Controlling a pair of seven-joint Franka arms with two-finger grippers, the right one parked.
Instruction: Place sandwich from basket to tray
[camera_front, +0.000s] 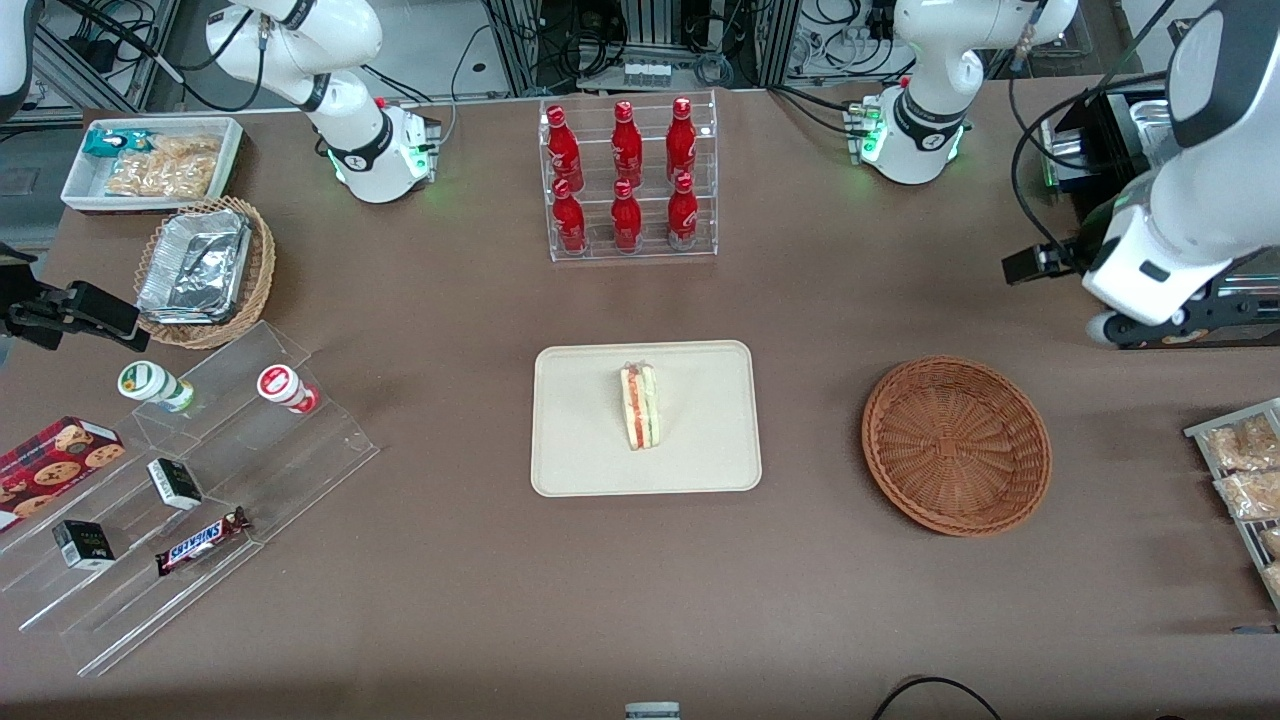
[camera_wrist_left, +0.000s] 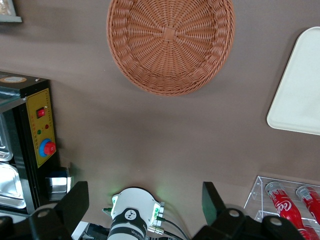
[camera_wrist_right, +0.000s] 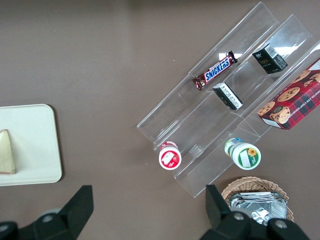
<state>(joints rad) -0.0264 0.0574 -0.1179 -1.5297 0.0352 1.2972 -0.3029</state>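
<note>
- One sandwich (camera_front: 640, 406) is seen standing on its edge on the tray (camera_front: 570, 460), near the tray's middle, with its red, pink and green layered face turned upward.
- Seen from the parked arm's wrist, only a pale bread corner of the sandwich (camera_wrist_right: 6, 152) is shown, resting on the tray (camera_wrist_right: 40, 150).
- No contents are seen in the basket (camera_front: 956, 445); it is set on the bench (camera_front: 800, 600) well apart from the tray, toward the working arm's end.
- The gripper (camera_wrist_left: 145, 205) is held high above the bench, away from the tray and farther from the front camera than the basket (camera_wrist_left: 170, 42); its fingers (camera_wrist_left: 75, 202) are spread wide, and nothing is gripped between them.
- A corner of the tray (camera_wrist_left: 300, 90) is caught in the working arm's wrist view, apart from the basket.
- A clear rack of red bottles (camera_front: 627, 180) is placed farther from the front camera than the tray.
- A stepped acrylic stand (camera_front: 200, 480) with a Snickers bar (camera_front: 200, 541) is set well off from the tray, toward the parked arm's end.
</note>
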